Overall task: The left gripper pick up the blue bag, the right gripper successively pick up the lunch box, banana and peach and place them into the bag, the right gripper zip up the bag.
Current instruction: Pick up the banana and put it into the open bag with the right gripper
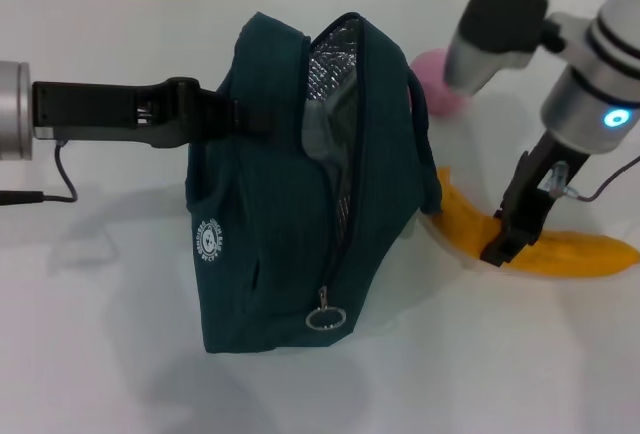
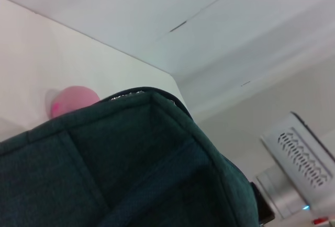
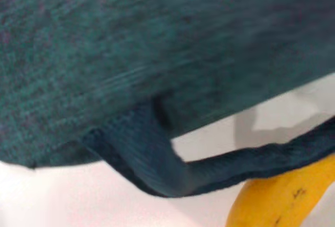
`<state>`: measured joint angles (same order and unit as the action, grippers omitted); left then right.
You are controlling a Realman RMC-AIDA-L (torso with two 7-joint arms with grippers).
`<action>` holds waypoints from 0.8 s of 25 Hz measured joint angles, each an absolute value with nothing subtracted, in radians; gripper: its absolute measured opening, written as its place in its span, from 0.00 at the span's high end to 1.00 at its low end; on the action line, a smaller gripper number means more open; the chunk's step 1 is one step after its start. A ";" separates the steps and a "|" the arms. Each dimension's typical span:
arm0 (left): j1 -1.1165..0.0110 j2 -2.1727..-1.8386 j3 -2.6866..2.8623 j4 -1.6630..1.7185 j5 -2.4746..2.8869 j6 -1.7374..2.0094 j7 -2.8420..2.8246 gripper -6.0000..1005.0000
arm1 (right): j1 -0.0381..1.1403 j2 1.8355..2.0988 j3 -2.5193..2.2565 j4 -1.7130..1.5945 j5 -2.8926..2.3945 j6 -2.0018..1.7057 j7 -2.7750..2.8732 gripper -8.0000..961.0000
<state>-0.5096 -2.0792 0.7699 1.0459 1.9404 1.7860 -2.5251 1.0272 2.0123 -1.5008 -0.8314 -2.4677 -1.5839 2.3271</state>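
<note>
You had the left pincer (image 1: 243,117) reaching in from 9 o'clock, pressed together on the upper edge of the bag (image 1: 270,224), which stood on the white surface (image 1: 100,334) with its zipper open and the foil lining showing. The zipper's ring pull (image 1: 325,316) hung near the bag's 6 o'clock end. Your right pincer (image 1: 503,241) came down at 3 o'clock, pinching the banana (image 1: 560,251), which lay on the surface just beside the bag with one end under its handle (image 3: 251,167). The peach (image 1: 440,82) sat at about 1 o'clock, behind the bag. No box showed.
</note>
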 joint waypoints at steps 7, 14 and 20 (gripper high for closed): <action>-0.508 -2.081 0.766 1.045 1.940 1.791 -2.524 0.96 | 0.958 2.001 -1.247 -0.981 -2.507 -1.685 2.325 0.55; -0.498 -2.082 0.769 1.045 1.921 1.793 -2.523 0.96 | 0.917 1.990 -0.950 -1.183 -2.396 -1.821 2.316 0.55; -0.489 -2.082 0.772 1.045 1.915 1.795 -2.523 0.96 | 0.848 1.976 -0.895 -1.273 -2.079 -1.841 2.293 0.55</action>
<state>-0.4889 -2.0816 0.7715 1.0451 1.9154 1.7948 -2.5234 0.8479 1.9762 -0.8952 -1.2726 -2.0794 -1.8410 2.2925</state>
